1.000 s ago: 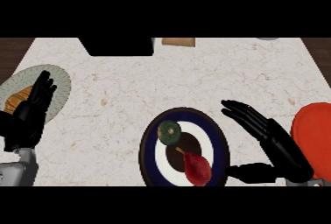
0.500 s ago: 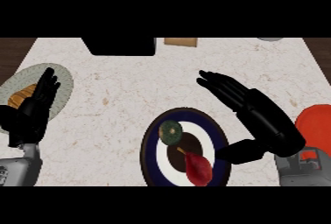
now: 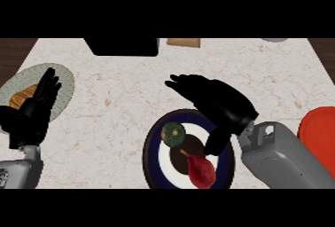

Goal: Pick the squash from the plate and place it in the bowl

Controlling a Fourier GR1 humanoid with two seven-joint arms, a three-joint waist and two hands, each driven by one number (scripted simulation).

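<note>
A dark-rimmed plate (image 3: 154, 148) with a white ring lies at the counter's lower middle. On its upper left part sits the round green squash (image 3: 173, 133); a red, stemmed fruit-like item (image 3: 201, 172) lies at its lower part. My right hand (image 3: 219, 104) hovers over the plate's upper right edge, fingers stretched toward the upper left, thumb hanging down just right of the squash, holding nothing. The red bowl (image 3: 321, 128) shows at the right edge, partly hidden by my right forearm. My left hand (image 3: 34, 111) rests open at the left, fingers up.
A pale green plate (image 3: 59, 80) carrying a brown piece of food sits under my left hand at the left edge. A black object (image 3: 123, 45) and a tan item (image 3: 183, 42) lie along the counter's far edge.
My right hand has swung left from beside the red bowl to above the plate's upper right, its forearm now in view. The left hand has barely moved.
</note>
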